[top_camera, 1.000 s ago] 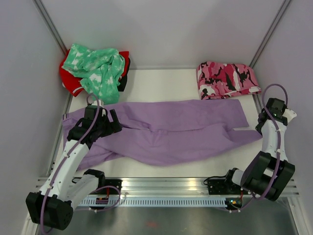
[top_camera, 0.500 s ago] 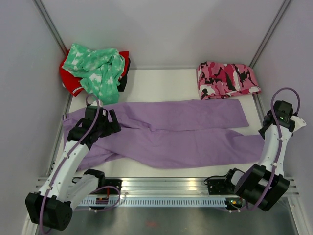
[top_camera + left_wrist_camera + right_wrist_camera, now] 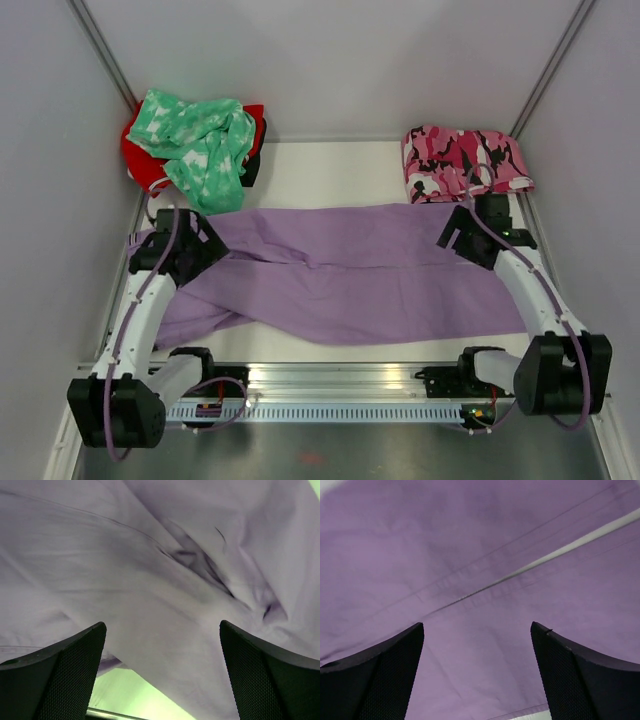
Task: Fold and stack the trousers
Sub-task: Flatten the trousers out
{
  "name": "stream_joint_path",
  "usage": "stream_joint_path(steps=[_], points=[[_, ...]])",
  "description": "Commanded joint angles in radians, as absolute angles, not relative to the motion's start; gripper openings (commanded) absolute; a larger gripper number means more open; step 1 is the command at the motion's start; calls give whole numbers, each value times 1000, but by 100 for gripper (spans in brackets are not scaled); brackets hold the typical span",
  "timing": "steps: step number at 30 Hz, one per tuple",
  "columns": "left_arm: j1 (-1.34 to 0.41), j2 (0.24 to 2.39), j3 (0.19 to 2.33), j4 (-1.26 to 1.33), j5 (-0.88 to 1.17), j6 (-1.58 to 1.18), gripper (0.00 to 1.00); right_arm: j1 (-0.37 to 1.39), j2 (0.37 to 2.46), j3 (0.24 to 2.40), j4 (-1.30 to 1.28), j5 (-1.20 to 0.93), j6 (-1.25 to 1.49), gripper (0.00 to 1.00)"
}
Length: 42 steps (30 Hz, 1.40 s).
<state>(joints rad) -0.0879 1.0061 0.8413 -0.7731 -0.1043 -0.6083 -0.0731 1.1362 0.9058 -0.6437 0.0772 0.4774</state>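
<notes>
On the white table (image 3: 330, 170), the lilac trousers (image 3: 340, 280) lay spread lengthwise from left to right, waist end at the left and both legs running to the right. The far leg lay fairly straight. The near leg bowed toward the metal rail (image 3: 340, 378) at the table's near edge. The cloth was bunched and creased around the left end.

The left hand (image 3: 200, 255) sat over the waist end of the trousers. In the left wrist view the left hand (image 3: 161, 630) had its two black fingers (image 3: 60, 675) spread wide apart, with rumpled purple cloth (image 3: 165, 580) filling the space beyond them and nothing pinched between them. A pale greenish strip of table (image 3: 135, 700) showed below the cloth edge.

The right hand (image 3: 458, 240) hung over the far leg near its cuff end. In the right wrist view the right hand (image 3: 476, 630) likewise had its fingers (image 3: 375, 675) set well apart, gripping nothing, above smooth purple cloth (image 3: 470, 540). A thin pale line (image 3: 580, 540) ran slantwise there, where the two legs lay just beside each other. Neither hand's fingertips touched the cloth.

At the far left corner a mint-green patterned garment (image 3: 200, 140) lay heaped on a red one (image 3: 140, 165). A pink-black camouflage garment (image 3: 460, 160) lay folded at the far right, just beyond the trouser cuffs.
</notes>
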Motion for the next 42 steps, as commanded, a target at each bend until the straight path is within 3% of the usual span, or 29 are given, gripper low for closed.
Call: stream_joint_path(steps=[1, 5, 11, 18, 25, 28, 31, 32, 34, 35, 42], points=[[81, 1019, 894, -798, -81, -673, 100, 24, 1229, 830, -583, 115, 483, 93], [294, 1054, 899, -830, -63, -699, 100, 72, 1243, 692, -432, 36, 540, 93], [532, 1147, 859, -926, -121, -758, 100, 101, 1258, 615, -350, 23, 566, 82], [751, 1163, 884, -977, -367, -833, 100, 107, 1301, 658, -307, -58, 546, 83], [772, 1112, 703, -839, -207, -882, 100, 115, 1410, 736, -284, -81, 526, 84], [772, 1098, 608, -747, -164, -868, 95, 118, 1430, 750, -281, -81, 523, 84], [772, 1107, 554, -695, -163, -854, 71, 121, 1433, 758, -285, -69, 529, 85], [772, 1112, 549, -686, -182, -848, 48, 121, 1431, 755, -287, -64, 532, 85], [770, 1129, 574, -690, -196, -822, 25, 121, 1428, 747, -295, -35, 534, 85], [772, 1137, 596, -707, -222, -815, 2, 120, 1428, 744, -298, -22, 535, 85], [703, 1172, 913, -799, -432, -651, 2, 121, 1436, 707, -293, 9, 552, 86]])
